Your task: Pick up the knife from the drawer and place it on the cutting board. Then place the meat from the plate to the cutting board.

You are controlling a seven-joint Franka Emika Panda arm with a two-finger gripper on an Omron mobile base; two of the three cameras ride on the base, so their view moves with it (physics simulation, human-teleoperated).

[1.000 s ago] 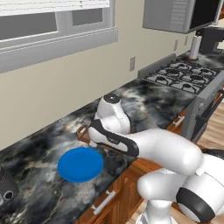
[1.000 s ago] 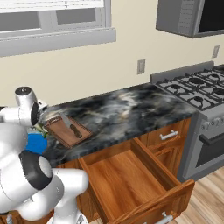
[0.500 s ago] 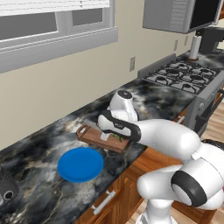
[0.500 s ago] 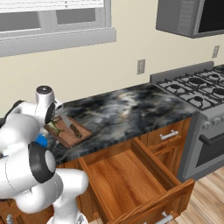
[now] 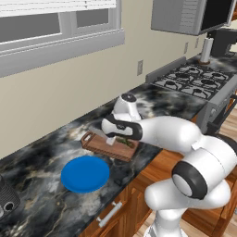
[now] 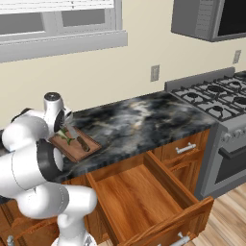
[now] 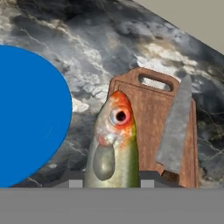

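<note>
My gripper is shut on the meat, a small olive fish with an orange head that hangs between the fingers. It hovers low over the wooden cutting board, by the board's edge nearest the blue plate. The knife lies along the board's other side, grey blade toward the handle tab. From the left base view the gripper sits above the board, with the bare plate beside it. The right base view has the board, the knife and the open drawer.
A gas stove stands at the counter's right end. The pulled-out drawer juts into the floor space in front of the cabinets. Dark marble counter stretches between board and stove. A dark round object sits at the left edge.
The arm has swung from near the plate to over the cutting board, carrying the fish with it. Plate, board and knife have stayed put.
</note>
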